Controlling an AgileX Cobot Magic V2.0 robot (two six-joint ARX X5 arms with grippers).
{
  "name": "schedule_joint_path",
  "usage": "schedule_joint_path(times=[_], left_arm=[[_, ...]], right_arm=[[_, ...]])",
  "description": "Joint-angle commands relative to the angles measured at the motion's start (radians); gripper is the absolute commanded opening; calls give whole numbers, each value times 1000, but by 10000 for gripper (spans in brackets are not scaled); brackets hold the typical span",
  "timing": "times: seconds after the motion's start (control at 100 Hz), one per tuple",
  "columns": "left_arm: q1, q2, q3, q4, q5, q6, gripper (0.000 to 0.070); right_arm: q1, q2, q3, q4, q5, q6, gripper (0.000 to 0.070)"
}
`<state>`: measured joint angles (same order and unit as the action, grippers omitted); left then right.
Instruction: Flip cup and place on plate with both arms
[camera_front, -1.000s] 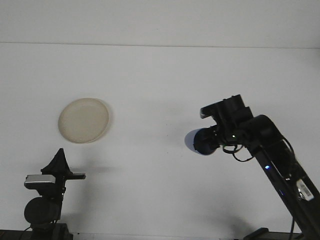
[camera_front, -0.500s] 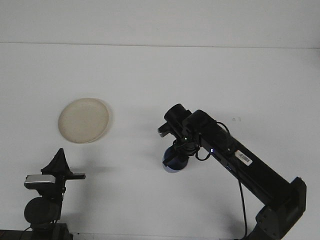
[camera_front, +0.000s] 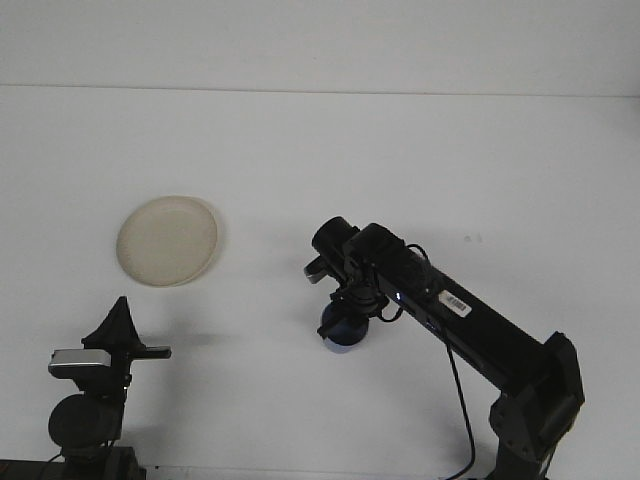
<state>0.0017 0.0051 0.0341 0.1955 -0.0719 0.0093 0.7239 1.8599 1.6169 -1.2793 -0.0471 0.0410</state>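
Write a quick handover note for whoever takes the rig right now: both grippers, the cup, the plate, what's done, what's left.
Right gripper: shut on the blue cup, low over the table centre.
Left gripper: parked near the front left corner, holding nothing.
Plate: bare, on the table's left side.
Done: cup picked up.
Left: whether the cup is flipped is unclear; it still has to go onto the plate.

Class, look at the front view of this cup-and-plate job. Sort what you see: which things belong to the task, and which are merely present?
Part of the job:
- blue cup, at the right gripper
- cream plate, bare, far left
- left gripper, parked low at the left

Merely present:
- white table
- black cable hanging by the right arm
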Motion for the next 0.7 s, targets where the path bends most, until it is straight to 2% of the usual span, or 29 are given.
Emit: schedule_joint_path(times=[0.0,0.36,0.51,0.69], left_arm=[[1,-2,-20,15,5,0,11],[1,-2,-20,15,5,0,11],[1,-2,-20,15,5,0,11],[1,-2,-20,15,5,0,11]], right_arm=[[12,26,27,3,3,-11,1],[13,27,27,15,2,-19,13],[13,27,27,14,2,-20,62],[13,27,27,15,2,-31,62]])
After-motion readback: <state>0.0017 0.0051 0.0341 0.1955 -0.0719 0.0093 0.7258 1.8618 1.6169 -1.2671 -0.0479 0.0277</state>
